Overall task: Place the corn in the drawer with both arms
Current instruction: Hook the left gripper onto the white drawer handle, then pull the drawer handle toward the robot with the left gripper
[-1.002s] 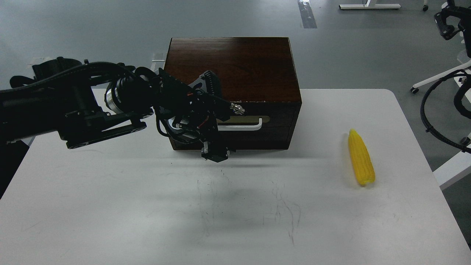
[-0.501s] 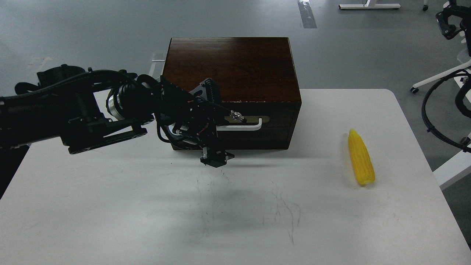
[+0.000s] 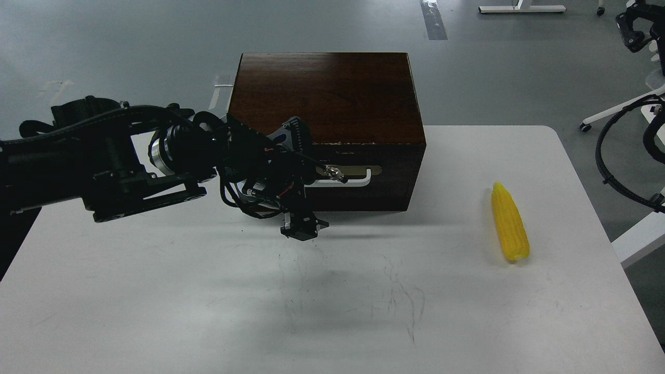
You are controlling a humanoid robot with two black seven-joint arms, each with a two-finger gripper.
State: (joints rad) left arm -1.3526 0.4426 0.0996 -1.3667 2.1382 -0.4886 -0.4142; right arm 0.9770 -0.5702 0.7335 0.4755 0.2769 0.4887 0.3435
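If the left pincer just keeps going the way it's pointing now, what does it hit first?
The left pincer points down and slightly rightward, so it would probably meet the bare white table first, just in front of the drawer. Depth is uncertain from this single view.

— Where does the box [image 3: 327,98] stand?

— On the table [image 3: 156,291], at the middle of its far edge, with the drawer [image 3: 363,179] facing me.

— And the corn [image 3: 509,223]?

— It lies on the table near the right edge, well apart from the box, its length running from near to far.

— Your arm?

— My left arm [image 3: 104,161] reaches in over the left edge; my claw [image 3: 301,226] hangs before the drawer's left part, above the tabletop.
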